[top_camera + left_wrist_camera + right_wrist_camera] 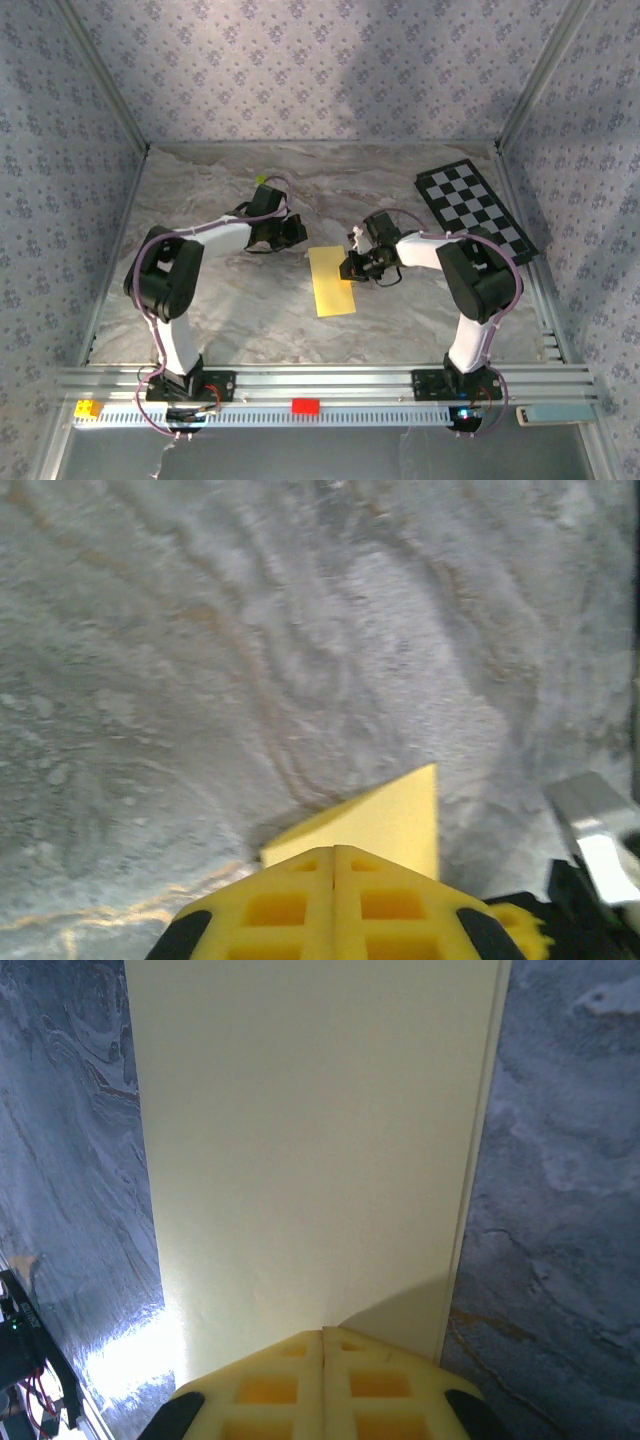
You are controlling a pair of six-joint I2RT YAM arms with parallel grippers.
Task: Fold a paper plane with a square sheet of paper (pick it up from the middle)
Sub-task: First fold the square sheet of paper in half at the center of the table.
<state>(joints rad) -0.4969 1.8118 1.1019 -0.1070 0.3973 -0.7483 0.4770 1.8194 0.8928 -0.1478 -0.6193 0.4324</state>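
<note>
Jaws, top view: both pairs are sitting clenched, pad against pad, and are grasping nothing. My left gripper is hanging near the far left corner of the yellow paper, and my right gripper is showing over its right long edge.
Paper, top view: it is lying flat mid-table between my two arms, showing as a long, narrow, matte rectangle.
Table, top view: the table is showing a dull grey-and-tan marbled swirl.
Board, top view: the checkered board, in black and white squares, is lying at the far right, well apart from the paper.
Blocks, top view: a tiny yellow-green block is sitting just beyond my left wrist. A yellow block and a red block are resting on the ribbed metal rail by my bases.
Jaws, left wrist: my yellow fingers, moulded with square pockets, are meeting along one thin seam, with nothing between them.
Wedge, left wrist: a smooth yellow wedge is showing just past the tips. I cannot tell whether it is paper or part of me.
Jaws, right wrist: the same pocketed fingers are pressing shut, with the tips over the paper's near end. I cannot tell whether they are touching it.
Paper, right wrist: it is looking pale, fine-grained and straight-edged, with a second layer peeking out as a thin strip along the right side.
</note>
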